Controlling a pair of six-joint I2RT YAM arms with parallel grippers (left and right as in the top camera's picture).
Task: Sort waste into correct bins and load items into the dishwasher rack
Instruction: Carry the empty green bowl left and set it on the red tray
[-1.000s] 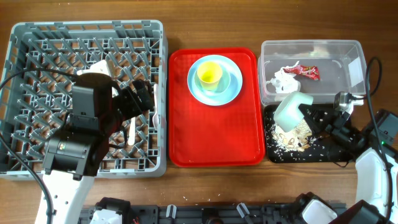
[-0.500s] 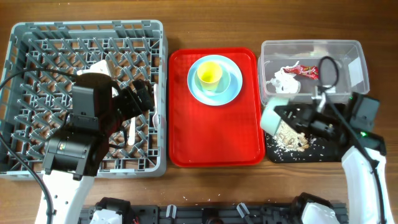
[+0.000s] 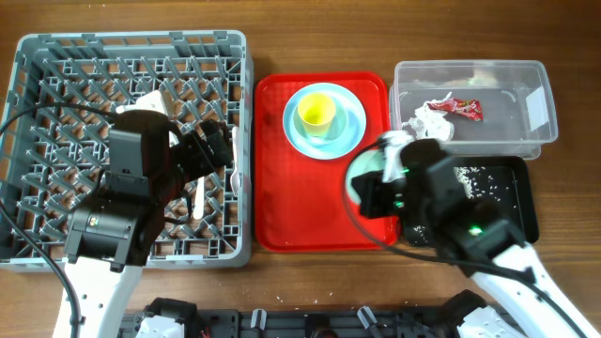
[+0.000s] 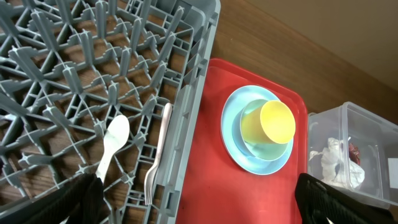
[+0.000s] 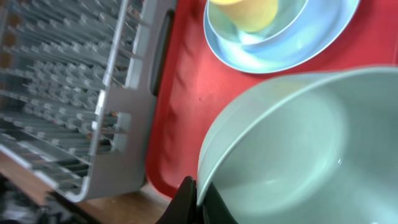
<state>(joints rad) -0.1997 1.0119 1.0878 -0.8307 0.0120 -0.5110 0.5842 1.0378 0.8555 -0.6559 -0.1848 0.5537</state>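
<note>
1. The mint green bowl (image 5: 298,143) is held by its rim in the right end effector (image 5: 198,202), whose fingers are clamped on that edge. In the overhead view it hangs tilted over the 4 o'clock part of the red tray (image 3: 300,202).
2. At the tray's 12 o'clock end lies the light blue plate (image 3: 349,131), with the yellow cup (image 3: 316,111) in its middle.
3. At 9 o'clock from the tray stands the dishwasher rack (image 3: 56,56). The white spoon (image 4: 112,146) and white fork (image 4: 158,155) lie side by side among its pegs by the wall nearest the tray.
4. The left end effector (image 4: 208,199) hovers over that corner, its fingers spread wide and gripping nothing.
5. At 2 o'clock from the tray sits the clear tub (image 3: 498,131), holding the paper wad (image 3: 430,122) and the red wrapper (image 3: 467,109). The wrapper's print is too small to read.
6. A white label (image 3: 537,108) on the tub's 3 o'clock wall shows no legible writing.
7. The black tray (image 3: 512,202), just beside the tub at its 6 o'clock, holds scattered crumbs (image 3: 470,174).
8. Everything rests on the wooden bench (image 3: 563,38).
</note>
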